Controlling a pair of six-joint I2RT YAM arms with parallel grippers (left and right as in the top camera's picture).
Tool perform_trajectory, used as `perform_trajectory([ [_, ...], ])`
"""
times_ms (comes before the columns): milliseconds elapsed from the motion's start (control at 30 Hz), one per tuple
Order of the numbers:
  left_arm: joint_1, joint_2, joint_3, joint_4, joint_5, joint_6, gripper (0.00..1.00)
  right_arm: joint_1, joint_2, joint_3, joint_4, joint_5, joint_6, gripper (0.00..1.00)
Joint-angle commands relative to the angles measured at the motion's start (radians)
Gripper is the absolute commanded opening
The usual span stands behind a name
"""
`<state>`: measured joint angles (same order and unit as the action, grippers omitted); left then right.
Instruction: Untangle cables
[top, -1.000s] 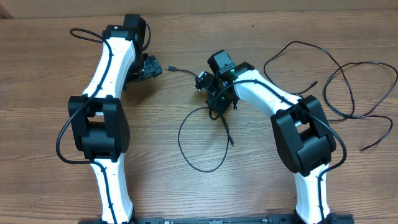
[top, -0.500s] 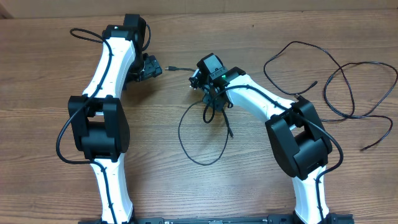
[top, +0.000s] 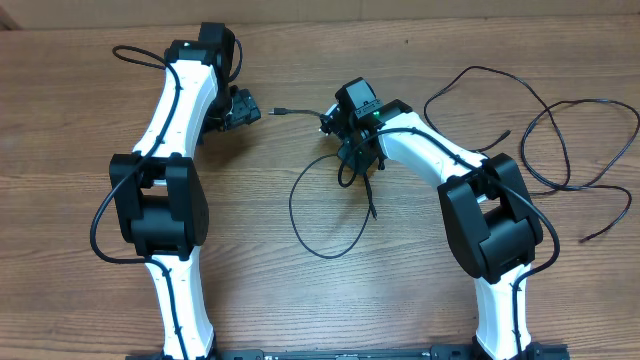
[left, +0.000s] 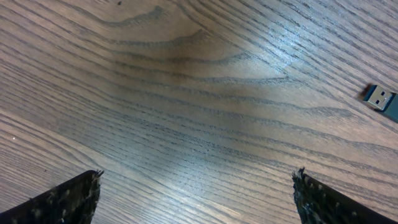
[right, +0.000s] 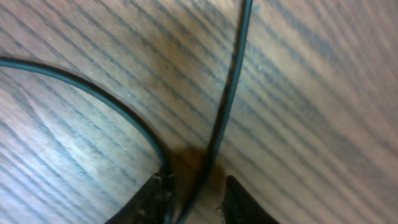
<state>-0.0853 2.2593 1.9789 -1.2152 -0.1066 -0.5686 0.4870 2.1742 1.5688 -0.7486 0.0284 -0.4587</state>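
- The table (top: 60, 200) is brown wood with wavy lines in it. The cables lie mostly flat on it.
- The middle cable (top: 291, 205) is thin and black. It makes one big round loop on the table between the two arms.
- One end of the middle cable has a small plug (top: 283, 109). It lies on the wood near the left claw (top: 245, 108) and does not touch it.
- From the left wrist, the plug (left: 380, 98) has a shiny silver tip and a dark body. It sits at the right edge of that view.
- The left claw (left: 196, 193) is spread wide with nothing in it. Only bare wood shows between its two tips.
- The right claw (top: 332, 124) sits over the top of the loop.
- From the right wrist, the right claw (right: 196, 196) has its tips close together. One black strand runs down between them and another curves in to the left tip.
- That claw is not yet pinching the strand.
- The other cables (top: 480, 69) lie at the far right, past the right arm. They are thin and black too, in big loose curves that cross over each other.
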Motion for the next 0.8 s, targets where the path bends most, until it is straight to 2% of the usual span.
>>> perform_trajectory([
  [0, -0.007, -0.016, -0.001, 0.0, -0.015, 0.015, 1.0, 0.002, 0.048, -0.042, -0.015, -0.023, 0.036, 0.15],
  [133, -0.007, -0.016, -0.001, 0.0, -0.015, 0.015, 0.99, 0.002, 0.045, -0.042, -0.022, -0.023, 0.04, 0.04],
  [433, -0.007, -0.016, -0.001, 0.0, -0.015, 0.015, 1.0, 0.002, -0.043, 0.057, -0.114, -0.02, 0.074, 0.04],
  [767, -0.007, -0.016, -0.001, 0.0, -0.015, 0.015, 1.0, 0.002, -0.216, 0.153, -0.207, -0.02, 0.074, 0.04],
])
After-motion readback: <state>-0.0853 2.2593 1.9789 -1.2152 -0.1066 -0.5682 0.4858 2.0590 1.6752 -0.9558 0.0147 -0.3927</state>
